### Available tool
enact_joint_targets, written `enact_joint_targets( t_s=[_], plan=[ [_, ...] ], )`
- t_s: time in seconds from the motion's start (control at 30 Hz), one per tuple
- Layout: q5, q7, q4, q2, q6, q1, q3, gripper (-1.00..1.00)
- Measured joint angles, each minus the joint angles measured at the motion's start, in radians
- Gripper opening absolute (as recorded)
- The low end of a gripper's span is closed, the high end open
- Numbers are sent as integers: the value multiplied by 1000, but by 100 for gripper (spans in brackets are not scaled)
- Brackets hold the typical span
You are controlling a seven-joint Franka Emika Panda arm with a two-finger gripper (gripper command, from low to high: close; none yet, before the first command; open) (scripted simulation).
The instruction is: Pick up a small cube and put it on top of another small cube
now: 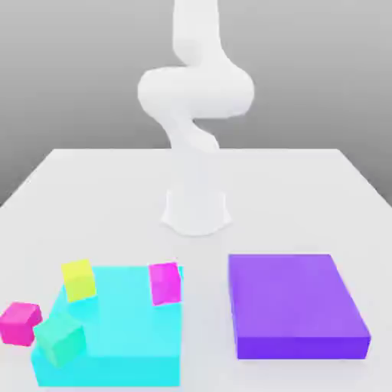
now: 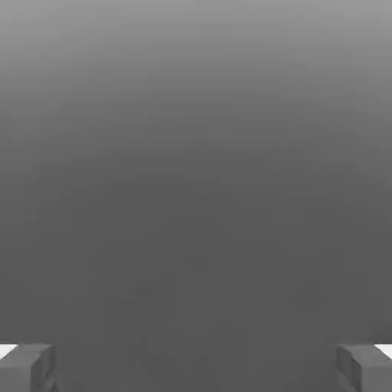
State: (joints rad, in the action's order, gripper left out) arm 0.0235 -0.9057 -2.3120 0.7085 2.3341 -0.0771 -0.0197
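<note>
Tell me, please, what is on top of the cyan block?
On the cyan block sit yellow, magenta and green cubes; the surface beneath them is hidden.

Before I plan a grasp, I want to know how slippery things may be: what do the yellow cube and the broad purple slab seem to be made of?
The small yellow cube looks like smooth, matte plastic: flat, even colour, no grain. The broad purple rectangular slab also looks like plain plastic, with uniform faces and crisp edges, though painted wood is possible.
</note>
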Motion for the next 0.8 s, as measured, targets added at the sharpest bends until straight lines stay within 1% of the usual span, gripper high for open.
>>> enact_joint_targets(
  t_s=[0.27, 0.5, 0.67, 0.8],
  plan=[
    [87, -350, -38, -298, 108, -219, -30, 0],
    [136, -632, -71, -553, 202, -352, 7, 0],
    [112, -790, -96, -730, 273, -452, 52, 0],
    [36, -877, -117, -869, 332, -493, 72, 0]
  ],
)
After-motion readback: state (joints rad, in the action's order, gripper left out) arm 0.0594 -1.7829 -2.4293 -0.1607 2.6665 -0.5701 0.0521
